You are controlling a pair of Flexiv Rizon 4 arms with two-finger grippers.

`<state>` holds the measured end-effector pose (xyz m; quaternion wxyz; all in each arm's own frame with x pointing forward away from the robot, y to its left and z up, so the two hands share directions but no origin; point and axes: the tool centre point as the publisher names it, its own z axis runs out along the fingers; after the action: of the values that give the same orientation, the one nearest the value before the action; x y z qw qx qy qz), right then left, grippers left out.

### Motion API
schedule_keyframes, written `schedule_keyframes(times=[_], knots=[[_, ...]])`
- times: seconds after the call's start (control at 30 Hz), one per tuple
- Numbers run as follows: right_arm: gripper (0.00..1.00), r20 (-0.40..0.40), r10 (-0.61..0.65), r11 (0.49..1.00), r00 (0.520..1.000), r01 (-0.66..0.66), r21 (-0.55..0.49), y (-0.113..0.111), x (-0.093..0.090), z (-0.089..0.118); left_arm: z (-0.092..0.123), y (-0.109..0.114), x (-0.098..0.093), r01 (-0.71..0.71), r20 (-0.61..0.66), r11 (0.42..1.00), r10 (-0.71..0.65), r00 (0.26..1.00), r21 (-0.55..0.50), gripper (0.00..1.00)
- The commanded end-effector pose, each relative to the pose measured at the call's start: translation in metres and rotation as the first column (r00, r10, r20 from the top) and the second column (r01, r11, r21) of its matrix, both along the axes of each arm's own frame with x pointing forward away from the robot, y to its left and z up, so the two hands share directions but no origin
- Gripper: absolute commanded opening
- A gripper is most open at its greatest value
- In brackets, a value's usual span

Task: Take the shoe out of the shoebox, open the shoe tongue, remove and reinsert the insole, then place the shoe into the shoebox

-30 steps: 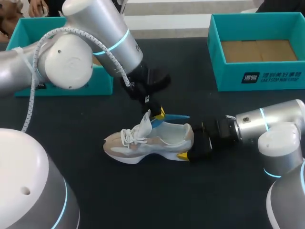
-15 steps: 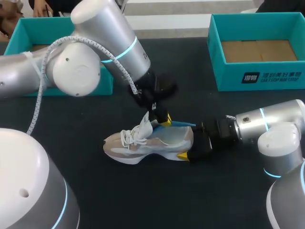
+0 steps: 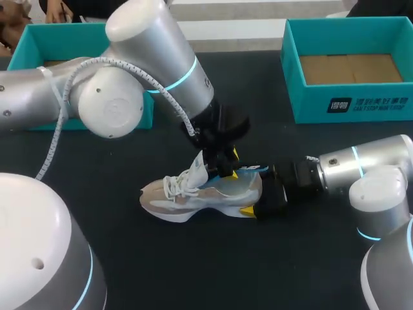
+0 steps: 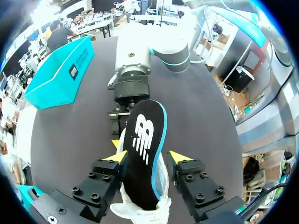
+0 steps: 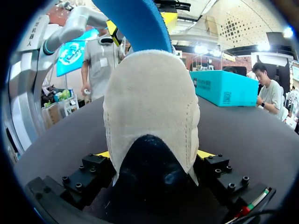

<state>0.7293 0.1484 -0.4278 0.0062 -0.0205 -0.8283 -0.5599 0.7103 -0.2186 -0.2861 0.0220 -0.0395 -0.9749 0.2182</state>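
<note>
While the right gripper clamped the heel of the shoe on the table, the left gripper pinched the insole poking out of it, so a crooked push could've buckled it or popped it loose.

Front end of insole unseen inside shoe

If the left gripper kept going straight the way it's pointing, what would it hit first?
Probably the shoe, at its heel opening, just past the insole it holds; the right gripper lies beyond.
</note>
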Motion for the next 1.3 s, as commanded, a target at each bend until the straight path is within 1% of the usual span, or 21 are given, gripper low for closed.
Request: schedule_keyframes(times=[0.03,0.13,0.23,0.3,0.37,0.6,0.63,0.7,0.8,0.93,1.13,1.23,1.3], knots=[[0.0,0.0,-0.001,1.0,1.0,0.001,-0.005,0.006,0.001,-0.008,0.021,0.008,-0.004,-0.03,0.091,0.999,0.028,0.995,0.019,0.78],[0.0,0.0,-0.001,1.0,1.0,0.001,-0.005,0.006,0.001,-0.008,0.025,0.008,0.001,-0.048,0.141,0.998,0.043,0.989,0.034,0.77],[0.0,0.0,-0.001,1.0,1.0,0.001,-0.005,0.006,0.001,-0.008,0.024,0.009,0.002,-0.083,0.221,0.996,0.071,0.973,0.042,0.8],[0.0,0.0,-0.001,1.0,1.0,0.001,-0.005,0.006,0.001,-0.008,0.023,0.008,0.002,-0.081,0.217,0.996,0.069,0.974,0.045,0.8],[0.0,0.0,-0.001,1.0,1.0,0.001,-0.005,0.006,0.001,-0.008,0.02,0.006,0.002,-0.101,0.268,0.994,0.083,0.96,0.052,0.82],[0.0,0.0,-0.001,1.0,1.0,0.001,-0.005,0.006,0.001,-0.008,0.013,0.003,-0.001,-0.173,0.388,0.985,0.159,0.908,-0.001,0.83],[0.0,0.0,-0.001,1.0,1.0,0.001,-0.005,0.006,0.001,-0.008,0.012,0.002,-0.001,-0.177,0.39,0.984,0.165,0.906,-0.007,0.83],[0.0,0.0,-0.001,1.0,1.0,0.001,-0.005,0.006,0.001,-0.008,0.009,0.001,0.0,-0.209,0.425,0.978,0.193,0.884,-0.009,0.85],[0.0,0.0,-0.001,1.0,1.0,0.001,-0.005,0.006,0.001,-0.008,0.006,-0.001,0.001,-0.239,0.434,0.971,0.226,0.872,-0.024,0.86],[0.0,0.0,-0.001,1.0,1.0,0.001,-0.005,0.006,0.001,-0.008,-0.001,-0.005,0.003,-0.248,0.445,0.968,0.235,0.864,-0.03,0.81],[0.0,0.0,-0.001,1.0,1.0,0.001,-0.005,0.006,0.001,-0.008,-0.012,-0.013,0.007,-0.236,0.475,0.971,0.221,0.852,-0.029,0.81],[0.0,0.0,-0.001,1.0,1.0,0.001,-0.005,0.006,0.001,-0.008,-0.018,-0.016,0.008,-0.22,0.502,0.975,0.208,0.839,-0.037,0.75],[0.0,0.0,-0.001,1.0,1.0,0.001,-0.005,0.006,0.001,-0.008,-0.021,-0.017,0.007,-0.206,0.518,0.978,0.197,0.833,-0.04,0.73]])
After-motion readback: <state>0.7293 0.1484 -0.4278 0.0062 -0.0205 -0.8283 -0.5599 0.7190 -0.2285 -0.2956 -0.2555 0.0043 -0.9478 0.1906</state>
